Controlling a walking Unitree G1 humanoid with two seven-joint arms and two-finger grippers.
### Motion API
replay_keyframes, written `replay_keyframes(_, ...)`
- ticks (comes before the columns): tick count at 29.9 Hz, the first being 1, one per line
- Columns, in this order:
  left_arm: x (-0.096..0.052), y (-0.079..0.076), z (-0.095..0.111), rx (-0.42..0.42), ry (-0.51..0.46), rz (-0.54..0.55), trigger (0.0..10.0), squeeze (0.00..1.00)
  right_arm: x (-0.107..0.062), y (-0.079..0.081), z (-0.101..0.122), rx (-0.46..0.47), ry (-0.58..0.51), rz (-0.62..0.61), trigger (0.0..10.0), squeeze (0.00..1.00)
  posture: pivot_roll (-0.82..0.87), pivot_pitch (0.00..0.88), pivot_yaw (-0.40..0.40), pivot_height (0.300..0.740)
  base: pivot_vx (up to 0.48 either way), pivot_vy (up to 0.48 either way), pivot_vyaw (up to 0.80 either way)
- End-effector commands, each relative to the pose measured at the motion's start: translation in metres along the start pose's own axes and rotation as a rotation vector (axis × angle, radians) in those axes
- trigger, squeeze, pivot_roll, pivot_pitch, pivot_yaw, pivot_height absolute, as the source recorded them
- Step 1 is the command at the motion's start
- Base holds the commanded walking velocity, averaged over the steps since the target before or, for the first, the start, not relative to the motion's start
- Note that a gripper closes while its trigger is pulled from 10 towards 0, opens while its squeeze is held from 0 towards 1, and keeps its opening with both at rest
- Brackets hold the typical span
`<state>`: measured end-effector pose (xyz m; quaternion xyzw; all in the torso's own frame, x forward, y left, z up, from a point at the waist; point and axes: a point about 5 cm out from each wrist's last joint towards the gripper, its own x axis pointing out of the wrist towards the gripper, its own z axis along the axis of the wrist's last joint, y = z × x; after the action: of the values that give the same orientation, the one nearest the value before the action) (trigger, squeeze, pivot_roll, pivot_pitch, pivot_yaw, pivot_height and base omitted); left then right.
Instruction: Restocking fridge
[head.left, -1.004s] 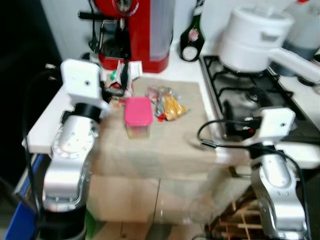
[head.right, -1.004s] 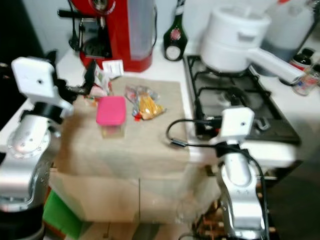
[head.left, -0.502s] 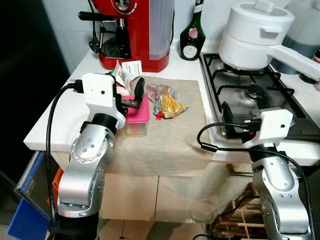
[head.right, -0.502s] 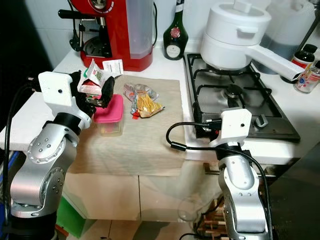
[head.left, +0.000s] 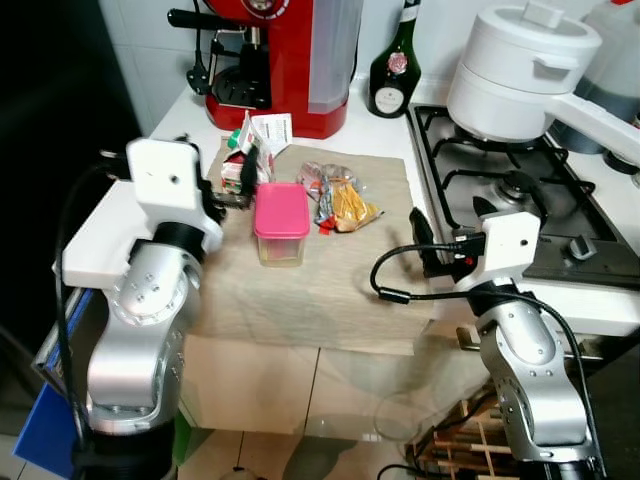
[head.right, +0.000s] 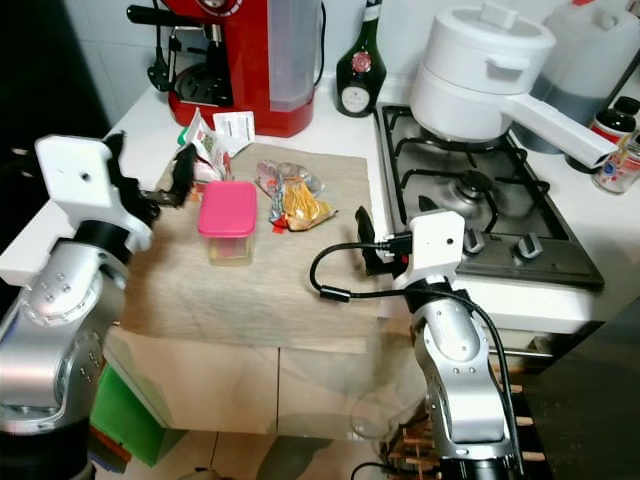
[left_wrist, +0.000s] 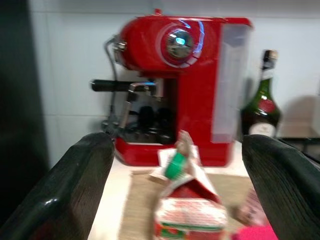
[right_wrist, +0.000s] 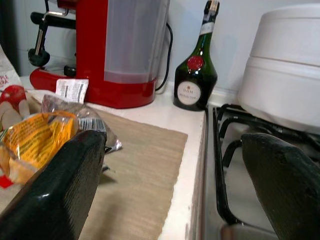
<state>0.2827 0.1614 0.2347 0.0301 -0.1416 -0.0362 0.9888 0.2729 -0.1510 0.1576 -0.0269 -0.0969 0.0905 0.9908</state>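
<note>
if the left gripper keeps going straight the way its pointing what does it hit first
Probably the carton with the green cap: it sits centred between the open fingers of the left gripper, ahead of the red coffee machine. Depth is hard to judge.

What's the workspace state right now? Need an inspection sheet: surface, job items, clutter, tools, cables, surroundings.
Surface: white counter with a beige cloth spread over it.
Job's things: pink-lidded container upright on the cloth; small carton with a green cap beside it; clear bag of wrapped snacks on the cloth.
Clutter: red espresso machine and dark green bottle at the back wall; white pot on the gas hob.
Tools: left tool open, aimed at the carton, not touching it; right tool open, over the cloth's hob-side edge, holding nothing.
Cables: black cable loop at the right wrist, hanging over the cloth edge.
Surroundings: tiled wall behind; wooden rack on the floor below.
</note>
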Motion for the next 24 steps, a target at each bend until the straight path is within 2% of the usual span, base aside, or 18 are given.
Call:
replay_keyframes(1, 0.002, -0.003, -0.001, -0.021, 0.016, -0.019, 10.0, 0.0, 0.001, -0.001, -0.001, 0.004, -0.001, -0.014, 10.0, 0.0, 0.0, 0.0, -0.03, 0.74, 0.0, 0.0, 0.0)
replay_keyframes(6, -0.007, -0.021, -0.012, -0.045, 0.074, -0.084, 10.0, 0.0, 0.001, 0.001, -0.002, 0.014, -0.01, -0.026, 10.0, 0.0, 0.0, 0.0, -0.02, 0.74, 0.0, 0.0, 0.0)
replay_keyframes(9, -0.011, -0.025, -0.015, -0.046, 0.08, -0.102, 10.0, 0.0, 0.002, 0.0, -0.003, 0.013, -0.011, -0.03, 10.0, 0.0, 0.0, 0.0, -0.021, 0.74, 0.0, 0.0, 0.0)
replay_keyframes(16, -0.008, -0.023, -0.013, -0.073, 0.07, -0.103, 10.0, 0.0, 0.004, -0.004, -0.001, 0.005, -0.014, -0.033, 10.0, 0.0, 0.0, 0.0, -0.024, 0.74, 0.0, 0.0, 0.0)
replay_keyframes(20, -0.014, -0.024, -0.012, -0.11, 0.055, -0.113, 10.0, 0.0, 0.006, -0.004, -0.002, 0.004, -0.014, -0.03, 10.0, 0.0, 0.01, 0.0, -0.027, 0.74, 0.0, 0.0, 0.0)
replay_keyframes(24, -0.015, -0.023, -0.011, -0.112, 0.046, -0.125, 10.0, 0.0, 0.008, -0.003, -0.003, 0.002, -0.011, -0.02, 10.0, 0.0, 0.01, 0.0, -0.028, 0.74, 0.0, 0.0, 0.0)
